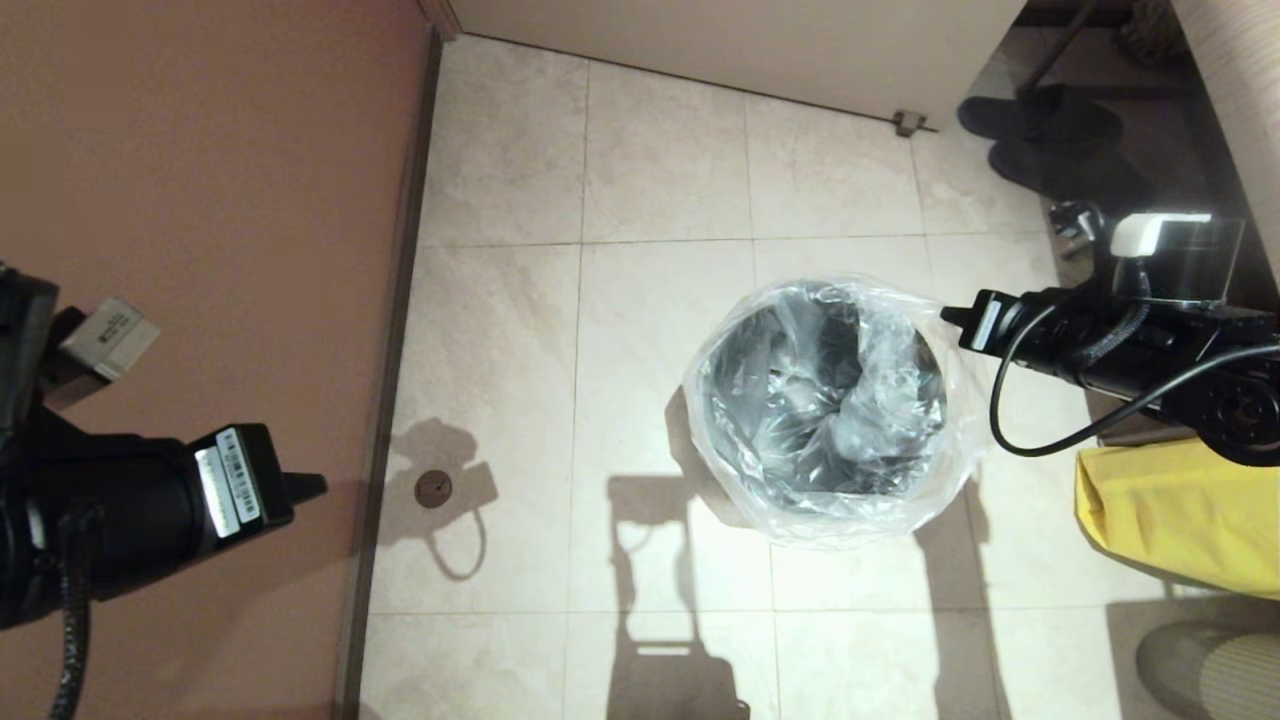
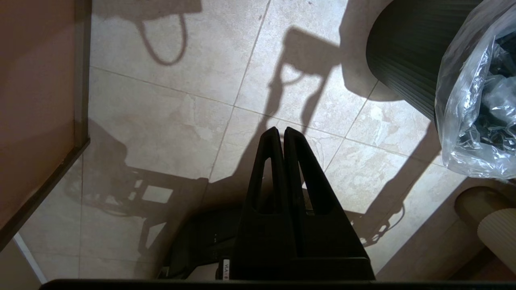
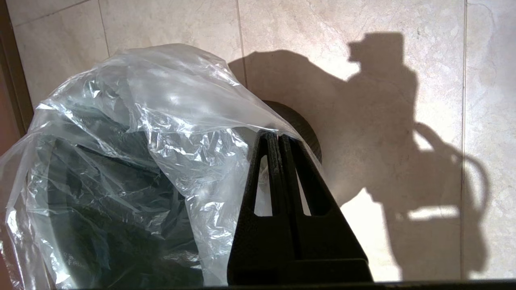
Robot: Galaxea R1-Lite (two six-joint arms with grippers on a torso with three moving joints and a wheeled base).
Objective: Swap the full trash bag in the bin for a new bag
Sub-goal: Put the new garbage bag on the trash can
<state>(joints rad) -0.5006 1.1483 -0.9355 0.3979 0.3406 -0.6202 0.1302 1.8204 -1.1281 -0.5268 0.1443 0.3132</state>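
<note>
The tiled floor fills most of the head view. The bin, a round dark cylinder, stands on it near the middle. Left of the bin runs a reddish-brown wall; beyond the bin, a pale door. The new bag, thin, clear and crinkly, lines the bin, its mouth draped over the rim all round and bulging past it. A yellow bag lies on the floor right of the bin, well apart from it.

The right gripper hangs just beside the bin's right rim; its fingers are pressed together, and in the right wrist view the bag's edge lies at their tips, though whether film is pinched there cannot be told. The left gripper is parked far left of the bin, before the wall, fingers closed on nothing.
</note>
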